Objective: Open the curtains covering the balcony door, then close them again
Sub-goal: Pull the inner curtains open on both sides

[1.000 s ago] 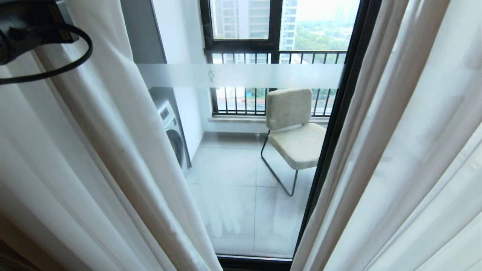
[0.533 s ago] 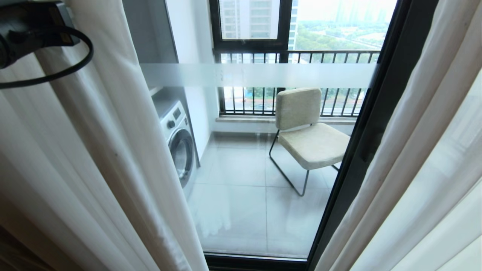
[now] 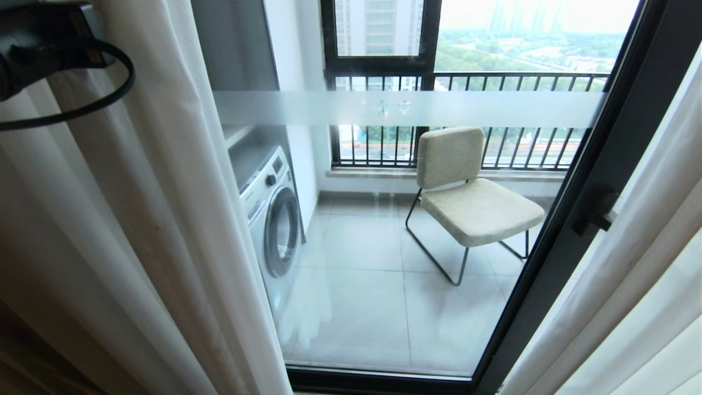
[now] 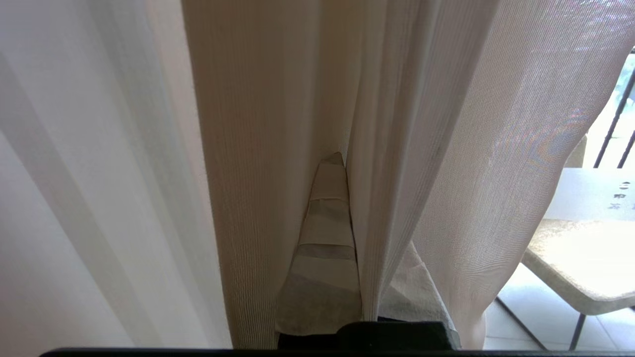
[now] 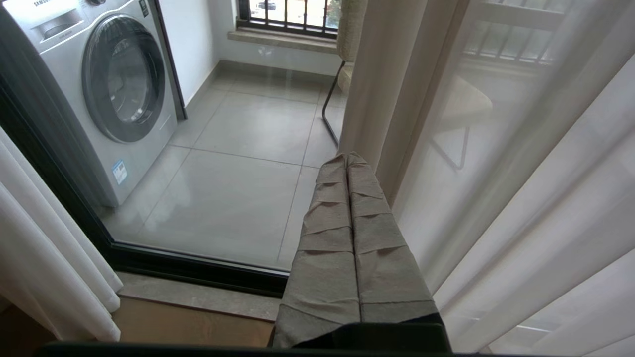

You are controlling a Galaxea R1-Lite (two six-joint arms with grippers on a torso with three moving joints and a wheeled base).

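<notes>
I see the pale beige-grey pleated fabric curtains (image 3: 164, 219) parted to both sides, baring the tall black-framed glass balcony door (image 3: 581, 219). My left gripper (image 4: 342, 159) is pinched shut on a fold of the left panel; my right gripper (image 5: 349, 157) hangs clenched, empty, near the glass.

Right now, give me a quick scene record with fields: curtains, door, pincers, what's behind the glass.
curtains: parted; left panel and right panel hang at either side, gap between them
balcony door: glass exposed, frosted stripe across it, black handle at right frame
left pincer: shut, tip pushed into folds of the left panel
right pincer: shut, holding nothing, near the right panel
behind glass: washing machine, beige chair, railing
</notes>
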